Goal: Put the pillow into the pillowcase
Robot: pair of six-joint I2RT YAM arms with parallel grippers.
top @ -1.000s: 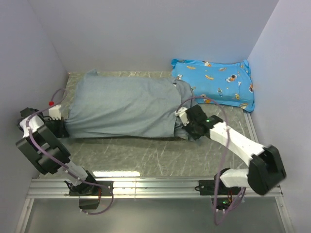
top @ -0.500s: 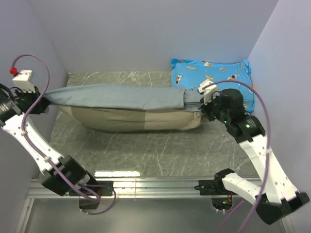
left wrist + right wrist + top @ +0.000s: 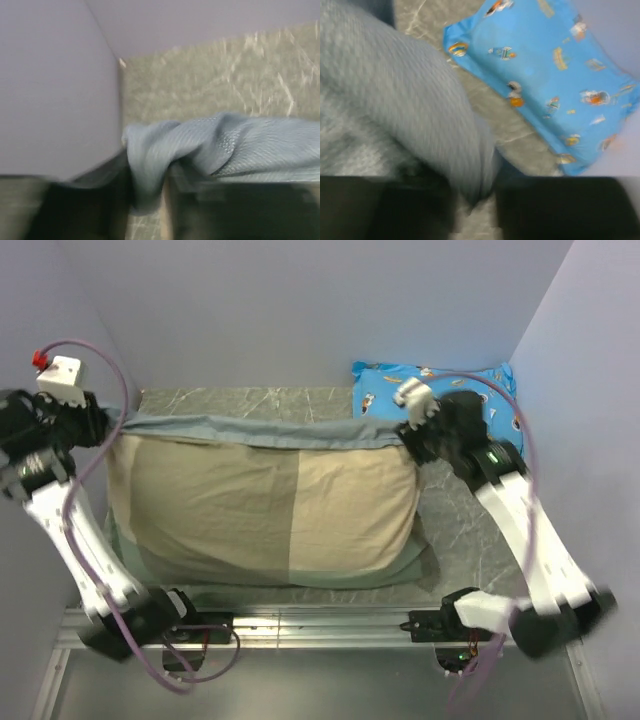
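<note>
Progress looks early: the pillow is still outside, and the pillowcase (image 3: 270,520) billows empty. Our left gripper (image 3: 105,425) at ten o'clock and right gripper (image 3: 408,435) at one o'clock pinch its top edge; we have yet to lay it down.

Nothing here can be read. The pillowcase (image 3: 260,510) shows only plain blocks of colour. The blue cushion (image 3: 380,390) carries small cartoon pictures, with no lettering that can be made out.
</note>
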